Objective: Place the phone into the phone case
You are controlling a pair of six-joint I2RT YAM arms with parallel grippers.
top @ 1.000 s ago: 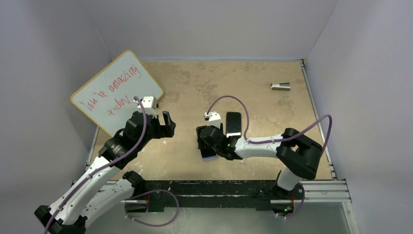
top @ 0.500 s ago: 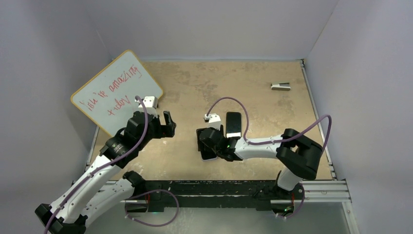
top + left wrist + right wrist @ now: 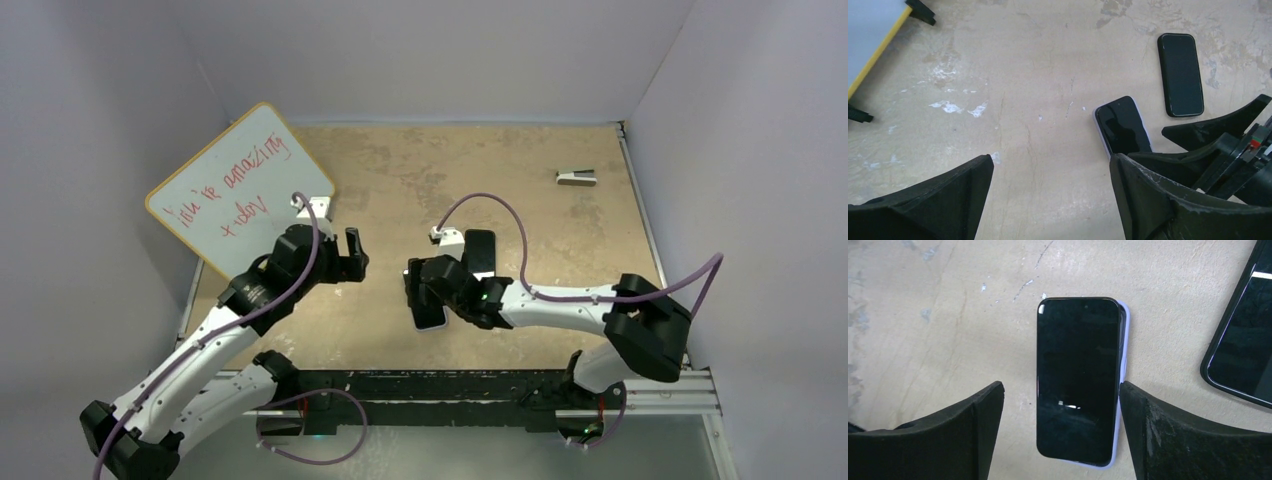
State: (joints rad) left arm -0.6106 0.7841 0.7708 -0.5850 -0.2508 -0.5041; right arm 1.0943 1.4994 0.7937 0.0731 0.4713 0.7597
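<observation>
Beneath your wide-open, empty right gripper (image 3: 1060, 387), the phone (image 3: 1078, 355) lies offset on the phone case (image 3: 1126, 335); pressing unevenly could pop it out.

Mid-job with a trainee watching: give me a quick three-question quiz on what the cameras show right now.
1. True or false: the right gripper is shut on the phone.
2. In the right wrist view, the phone case shows as: A) a pale rim along one long side of the phone; B) an empty shell lying apart; C) nothing at all.
3. How many dark phone slabs lie on the table?
Key: 1 false, its jaws stand open either side of the phone; 2 A; 3 two, the other black phone lies nearby, apart.
</observation>
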